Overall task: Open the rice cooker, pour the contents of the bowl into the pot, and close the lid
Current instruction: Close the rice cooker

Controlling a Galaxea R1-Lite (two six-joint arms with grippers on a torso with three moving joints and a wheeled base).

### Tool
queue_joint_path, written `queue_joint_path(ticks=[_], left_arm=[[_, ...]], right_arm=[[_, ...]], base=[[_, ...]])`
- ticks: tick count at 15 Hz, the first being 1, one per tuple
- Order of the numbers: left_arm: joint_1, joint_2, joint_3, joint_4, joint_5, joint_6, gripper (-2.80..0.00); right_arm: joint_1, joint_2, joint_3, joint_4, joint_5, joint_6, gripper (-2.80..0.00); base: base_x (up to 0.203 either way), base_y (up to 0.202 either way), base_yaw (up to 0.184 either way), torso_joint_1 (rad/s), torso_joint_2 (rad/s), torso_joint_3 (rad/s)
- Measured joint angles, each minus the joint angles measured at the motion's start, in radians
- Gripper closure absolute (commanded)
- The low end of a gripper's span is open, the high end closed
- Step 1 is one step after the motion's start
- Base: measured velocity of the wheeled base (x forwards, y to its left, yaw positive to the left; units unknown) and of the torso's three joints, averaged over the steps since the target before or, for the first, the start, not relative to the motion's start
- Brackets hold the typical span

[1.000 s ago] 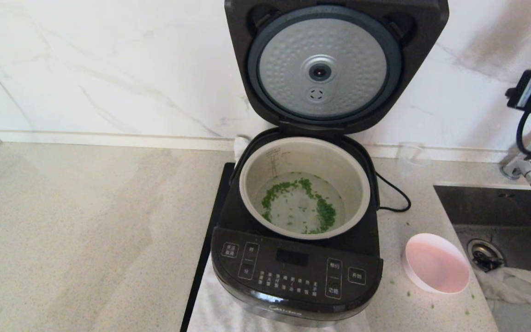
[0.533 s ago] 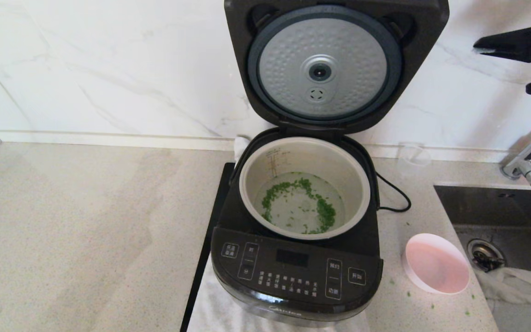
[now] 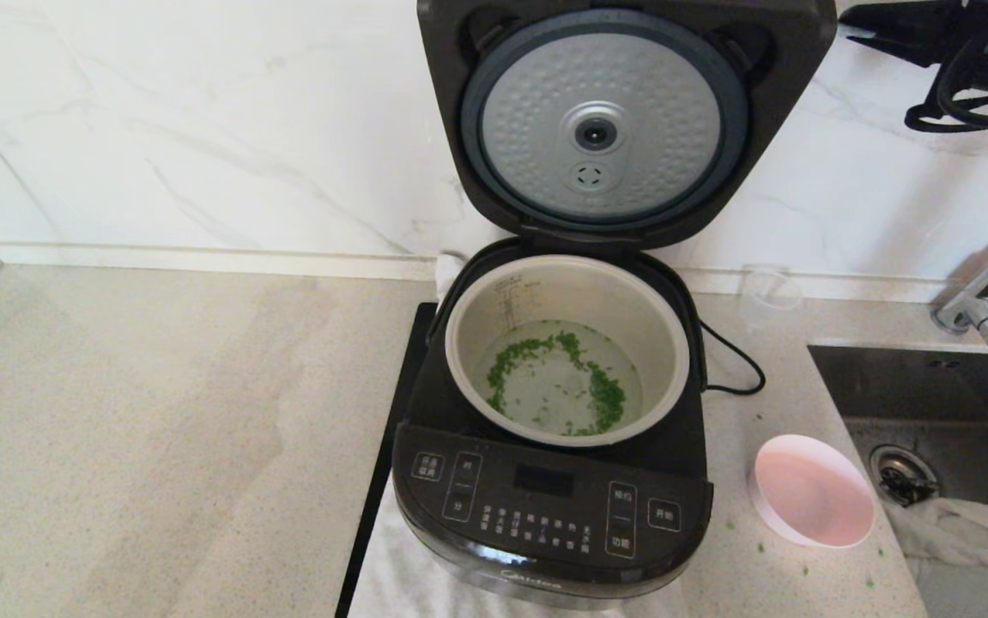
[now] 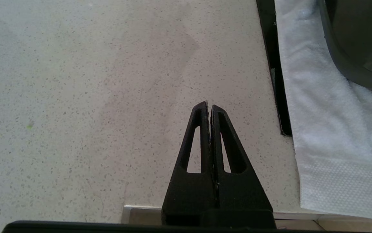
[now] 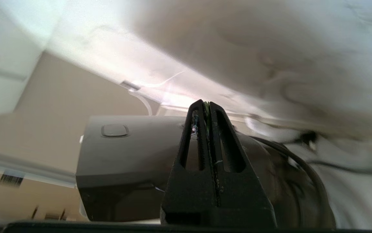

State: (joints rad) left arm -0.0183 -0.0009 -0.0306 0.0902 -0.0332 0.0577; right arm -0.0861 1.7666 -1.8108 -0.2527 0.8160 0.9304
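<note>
Now the green bits lie in the pot, so the bowl sits emptied right of the rice cooker. Beside its upright lid, the right gripper, fingers pressed together and empty, seems placed to push it down. The left gripper, likewise closed and empty, idles left of the cooker.

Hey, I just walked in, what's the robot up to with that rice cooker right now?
The rice cooker stands with its lid up. The green bits are in the pot with water, and the pink bowl sits empty beside the cooker. The right gripper, shut and holding nothing, is raised beside the lid's top corner, probably to close it. The left gripper is shut over the counter, idle.
</note>
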Motion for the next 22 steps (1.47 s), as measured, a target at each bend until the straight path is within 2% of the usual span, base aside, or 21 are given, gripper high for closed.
queue_joint_path(ticks=[8, 12, 17, 22], left_arm=[[0.000, 0.000, 0.000, 0.000, 0.000, 0.000, 0.00], [0.000, 0.000, 0.000, 0.000, 0.000, 0.000, 0.00], [0.000, 0.000, 0.000, 0.000, 0.000, 0.000, 0.00], [0.000, 0.000, 0.000, 0.000, 0.000, 0.000, 0.00]], right_arm=[[0.156, 0.103, -0.116, -0.030, 0.001, -0.001, 0.00], [0.165, 0.114, -0.120, -0.044, 0.011, 0.001, 0.00], [0.174, 0.063, -0.073, 0.088, 0.095, 0.063, 0.00], [0.185, 0.003, 0.016, 0.135, 0.128, 0.065, 0.00]], base=[[0.000, 0.000, 0.000, 0.000, 0.00, 0.000], [0.000, 0.000, 0.000, 0.000, 0.00, 0.000], [0.000, 0.000, 0.000, 0.000, 0.00, 0.000], [0.000, 0.000, 0.000, 0.000, 0.00, 0.000]])
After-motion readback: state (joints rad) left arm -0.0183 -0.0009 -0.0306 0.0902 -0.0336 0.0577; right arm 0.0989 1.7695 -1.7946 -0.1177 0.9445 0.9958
